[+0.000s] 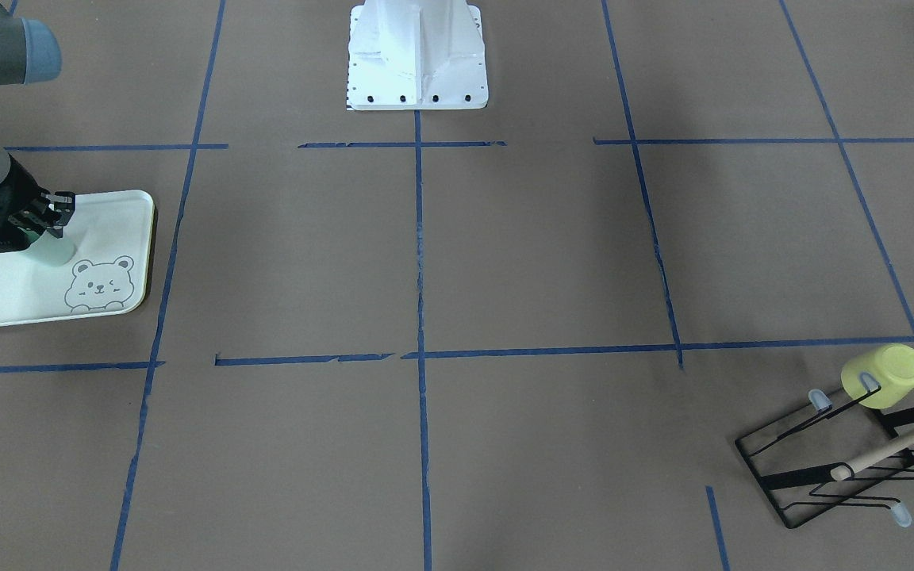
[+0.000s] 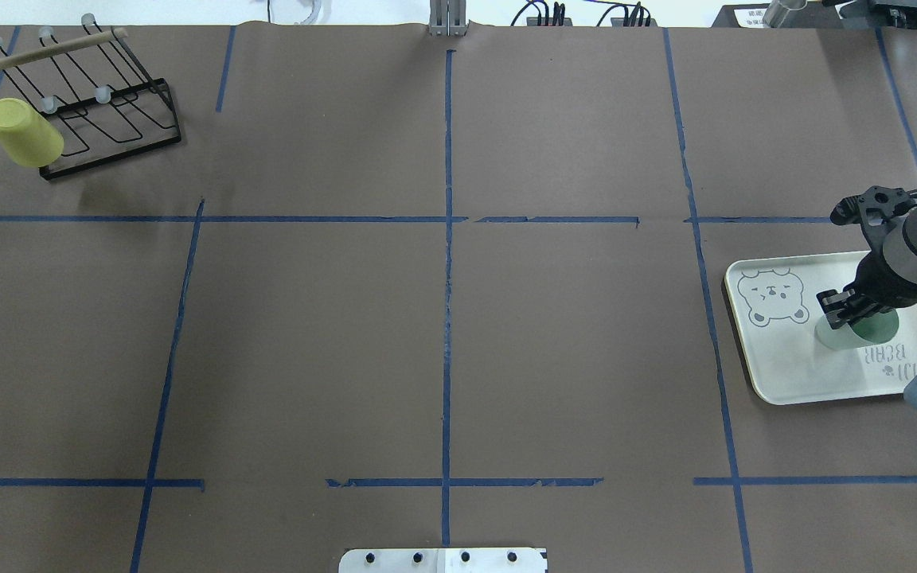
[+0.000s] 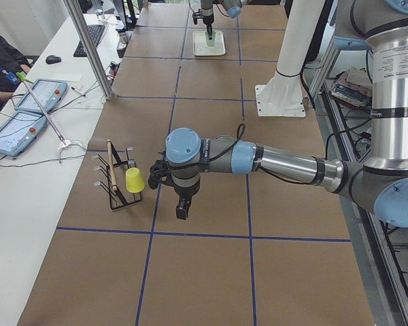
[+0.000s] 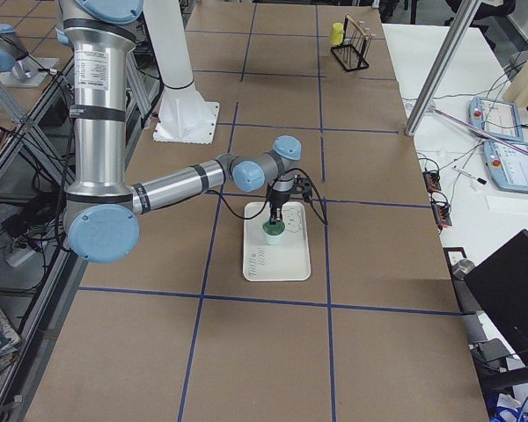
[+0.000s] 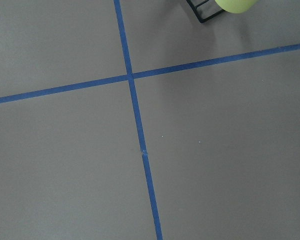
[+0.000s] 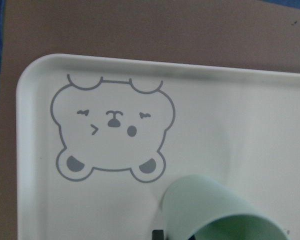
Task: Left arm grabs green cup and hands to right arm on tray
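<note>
**Overhead exterior: cup on the tray, placing step near its end**

We judge the task to be at its last step. The green cup (image 2: 856, 333) stands mouth up on the tray (image 2: 793, 374), just beside the bear drawing, at the end of the bench (image 2: 442, 318) on the robot's right. The right arm's tool (image 2: 844, 306) hangs over the cup with its fingers at the rim. We cannot tell whether it is clamped on the wall or slack around it. The left arm's tool (image 3: 181, 212) hovers high over bare bench, well apart from the tray and near the wire rack (image 2: 108, 103) and the yellow-green cup (image 2: 25, 134). It shows only from the side, so we cannot tell its state.

If the right tool is gripping, the next move as we see it is to free the cup. Either way it should then rise straight up, so that no finger drags the rim.

The cup is small, pale mint, matte, handleless and slightly tapered. We guess it is light plastic and would tip easily.
</note>
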Controlling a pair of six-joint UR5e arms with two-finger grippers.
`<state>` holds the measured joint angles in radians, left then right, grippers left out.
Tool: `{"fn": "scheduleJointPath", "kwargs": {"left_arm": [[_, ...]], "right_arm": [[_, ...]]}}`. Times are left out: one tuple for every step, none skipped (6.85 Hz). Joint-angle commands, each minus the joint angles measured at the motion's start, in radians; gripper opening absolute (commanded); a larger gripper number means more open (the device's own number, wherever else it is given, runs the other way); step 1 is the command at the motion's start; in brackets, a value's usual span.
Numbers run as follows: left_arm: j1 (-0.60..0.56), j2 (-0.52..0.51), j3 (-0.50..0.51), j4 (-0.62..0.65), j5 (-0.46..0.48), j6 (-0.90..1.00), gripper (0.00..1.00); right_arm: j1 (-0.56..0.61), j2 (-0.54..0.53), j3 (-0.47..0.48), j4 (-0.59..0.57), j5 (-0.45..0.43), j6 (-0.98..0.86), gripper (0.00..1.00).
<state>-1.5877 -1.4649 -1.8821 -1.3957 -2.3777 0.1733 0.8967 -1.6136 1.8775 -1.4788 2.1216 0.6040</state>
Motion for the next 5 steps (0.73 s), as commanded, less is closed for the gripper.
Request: {"fn": "scheduleJointPath", "kwargs": {"left_arm": [[0.0, 0.0, 0.0, 0.0, 0.0, 0.0, 1.0], [0.0, -0.002, 0.001, 0.0, 0.0, 0.0, 1.0], [0.0, 0.0, 0.0, 0.0, 0.0, 0.0, 1.0], [0.0, 0.0, 0.0, 0.0, 0.0, 0.0, 1.0], [0.0, 0.0, 0.001, 0.0, 0.0, 0.0, 1.0]], "right_arm": [[-0.001, 0.008, -0.002, 0.002, 0.0, -0.001, 1.0], [0.004, 0.018, 0.023, 0.002, 0.001, -0.004, 1.0], [0.025, 0.011, 0.087, -0.009, 0.007, -0.007, 1.0], [0.089, -0.008, 0.124, -0.014, 0.02, -0.019, 1.0], [0.15, -0.034, 0.141, -0.014, 0.043, -0.071, 1.0]]}}
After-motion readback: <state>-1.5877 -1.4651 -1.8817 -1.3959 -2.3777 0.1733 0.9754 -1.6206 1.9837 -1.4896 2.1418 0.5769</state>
